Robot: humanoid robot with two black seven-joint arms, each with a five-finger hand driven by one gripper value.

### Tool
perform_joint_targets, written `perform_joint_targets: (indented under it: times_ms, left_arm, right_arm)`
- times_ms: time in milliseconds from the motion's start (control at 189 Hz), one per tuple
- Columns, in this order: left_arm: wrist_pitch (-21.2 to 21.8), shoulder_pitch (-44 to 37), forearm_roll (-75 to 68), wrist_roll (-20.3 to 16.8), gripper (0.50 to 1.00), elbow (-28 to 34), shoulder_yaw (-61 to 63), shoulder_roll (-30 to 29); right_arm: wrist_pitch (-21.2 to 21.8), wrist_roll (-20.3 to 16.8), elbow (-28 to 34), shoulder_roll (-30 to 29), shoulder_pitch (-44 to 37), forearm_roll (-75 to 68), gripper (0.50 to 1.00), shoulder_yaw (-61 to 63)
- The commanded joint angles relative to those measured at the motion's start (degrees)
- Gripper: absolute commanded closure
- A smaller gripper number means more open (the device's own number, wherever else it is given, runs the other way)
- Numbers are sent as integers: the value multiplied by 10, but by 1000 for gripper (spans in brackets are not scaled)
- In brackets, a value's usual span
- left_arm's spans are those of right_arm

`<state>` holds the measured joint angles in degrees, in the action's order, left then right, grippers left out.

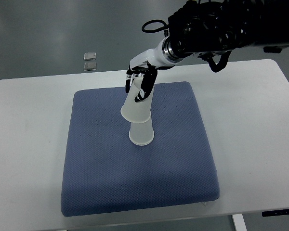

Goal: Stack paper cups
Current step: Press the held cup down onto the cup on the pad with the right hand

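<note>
White rectangular table carries a blue textured square pad. On the pad's middle stands an inverted white paper cup. A second white paper cup, tilted, sits over its top, grasped by the right hand, fingers wrapped around its upper wall.

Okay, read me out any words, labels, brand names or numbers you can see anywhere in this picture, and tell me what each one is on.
No readable text anywhere.
Upper paper cup, held by the right hand: plain white, no print.
Lower paper cup: plain white, no print.
Blue mat: only a woven texture.
White table: unmarked.
Two small clear objects on the floor beyond the table: too small to tell.
</note>
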<state>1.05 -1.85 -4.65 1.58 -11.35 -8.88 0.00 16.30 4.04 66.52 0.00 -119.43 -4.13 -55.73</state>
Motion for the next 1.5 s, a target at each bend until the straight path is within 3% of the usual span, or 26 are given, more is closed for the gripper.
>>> perform_joint_targets:
  times_ms: [0, 702, 1495]
  left_arm:
    - [0, 0, 0, 0, 500, 0, 0, 0]
    - [0, 0, 0, 0, 500, 0, 0, 0]
    - [1, 0, 0, 0, 500, -1, 0, 0]
  right_arm:
    - [0, 0, 0, 0, 3, 0, 830, 0]
    - [40, -13, 5, 0, -29, 9, 822, -9]
    - [-31, -15, 4, 0, 15, 9, 814, -8]
